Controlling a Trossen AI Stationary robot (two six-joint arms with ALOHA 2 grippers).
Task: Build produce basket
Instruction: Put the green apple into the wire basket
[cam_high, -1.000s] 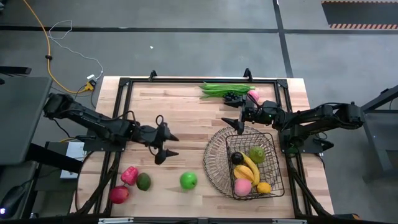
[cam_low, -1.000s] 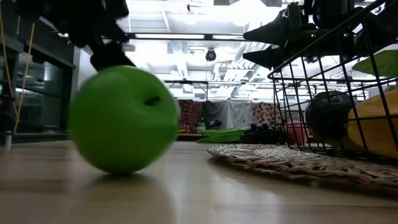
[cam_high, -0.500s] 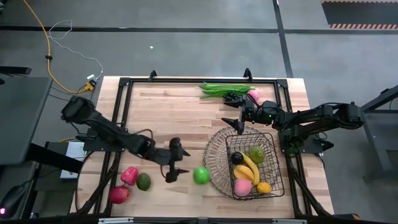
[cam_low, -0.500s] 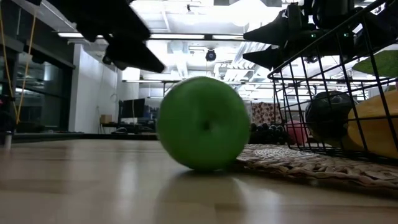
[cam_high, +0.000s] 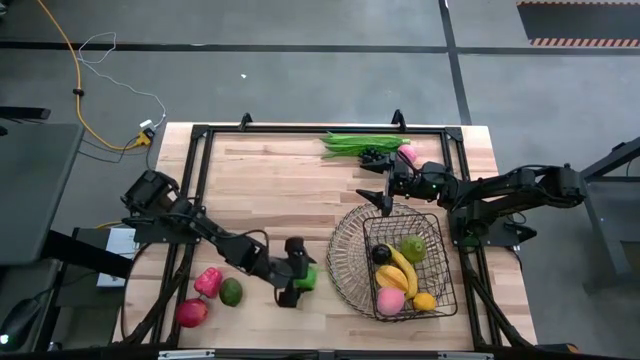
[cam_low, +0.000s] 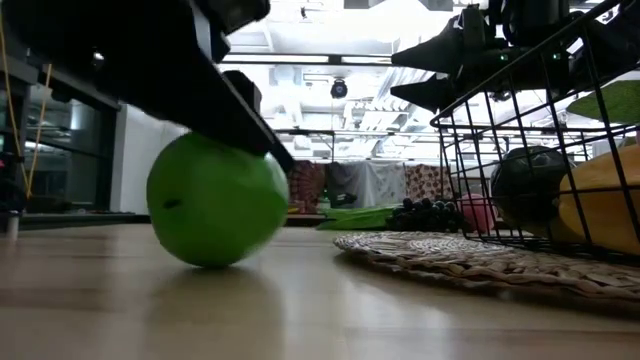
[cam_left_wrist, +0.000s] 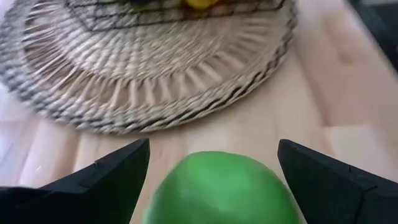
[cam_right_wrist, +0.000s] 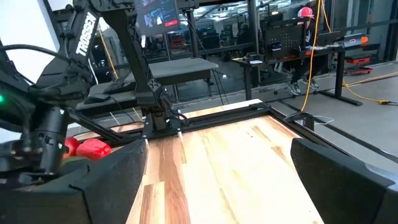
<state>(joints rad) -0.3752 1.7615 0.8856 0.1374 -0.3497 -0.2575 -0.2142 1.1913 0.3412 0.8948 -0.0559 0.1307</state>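
A green apple (cam_high: 311, 276) (cam_low: 215, 205) rests on the table just left of the basket (cam_high: 345, 262), whose round woven rim (cam_left_wrist: 155, 74) lies flat on the wood. My left gripper (cam_high: 305, 274) (cam_left_wrist: 213, 146) is open and tilts down over the apple (cam_left_wrist: 224, 190), with one finger on either side of it. Bananas (cam_high: 400, 270), a peach (cam_high: 390, 300) and a lemon (cam_high: 424, 301) lie in the basket's wire centre. My right gripper (cam_high: 368, 184) (cam_right_wrist: 217, 149) waits open and level over the basket's far rim. My left gripper straddles the green apple from the table's left, slanting down. In the low view one dark finger (cam_low: 235, 110) crosses the apple's top (cam_low: 225, 140). I cannot tell whether the fingers touch the apple. The apple sits on the table.
A pink-red fruit (cam_high: 208, 282), an avocado (cam_high: 231, 292) and a red apple (cam_high: 191, 312) lie at the near left. Green beans (cam_high: 360, 143), grapes (cam_high: 375, 156) and a peach (cam_high: 407, 154) lie at the far edge. Bare wood spreads across the table's middle (cam_high: 280, 190).
My left gripper has swung toward the table's right and near edges, come down and rolled, ending around the green apple. The apple has rolled right to the basket's rim, then back a little to the left.
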